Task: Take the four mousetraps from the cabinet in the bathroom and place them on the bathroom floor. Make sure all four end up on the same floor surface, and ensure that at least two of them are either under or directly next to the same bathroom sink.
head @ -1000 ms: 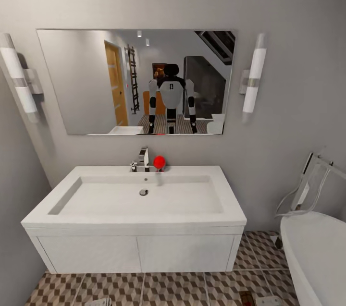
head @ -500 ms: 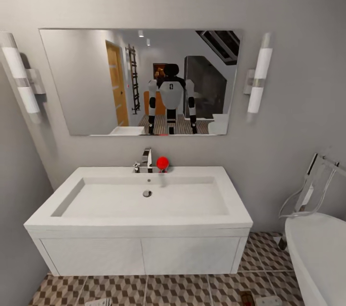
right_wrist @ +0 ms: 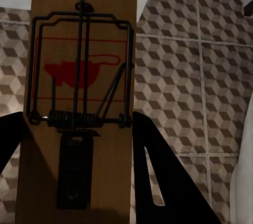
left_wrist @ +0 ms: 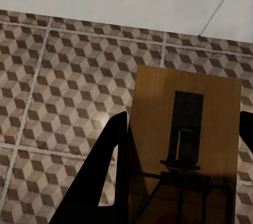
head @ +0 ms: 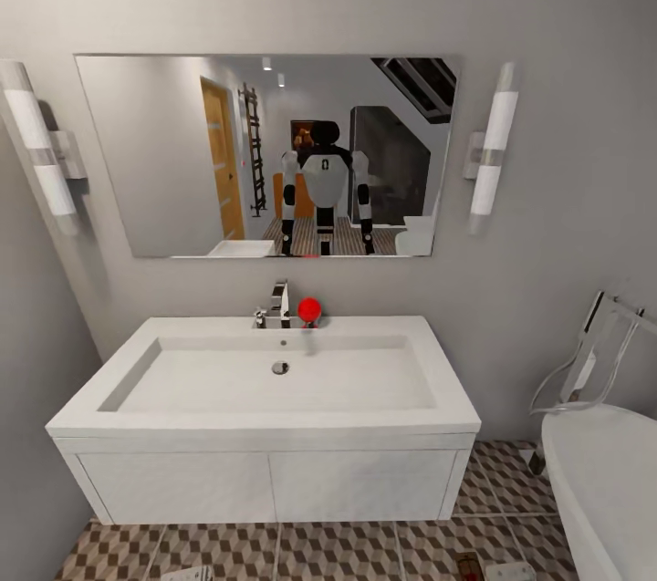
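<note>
Here our right pincer [right_wrist: 79, 182] is closed on a small flat brown wooden mousetrap with a dark wire spring and a red mouse print [right_wrist: 79, 76]; its two black fingers [right_wrist: 163, 182] flank the board's long edges at the end below the coil. Our left pincer [left_wrist: 179, 176] likewise clamps a second flat wooden mousetrap [left_wrist: 184, 108], with one dark finger [left_wrist: 105, 171] against the board's side and the dark metal plate facing the camera. We judge both boards to be light, stiff and thin, so a modest squeeze across the narrow width should do. The wire bar and spring look like the fragile, snag-prone parts, and we would keep the fingers on bare wood at the edges rather than on the metal. The smooth wood may slip if it is tilted steeply.

Beneath both traps lies the bathroom floor of square tiles printed with brown, beige and white cubes [left_wrist: 63, 76], well apart from the boards. In the head view the wide white rectangular wall-hung sink with a chrome faucet [head: 265, 435] stands straight ahead, with tiled floor under it, a mirror above and the rim of a white bathtub [head: 602, 472] beside it. A small red ball [head: 309, 309] sits by the faucet.
</note>
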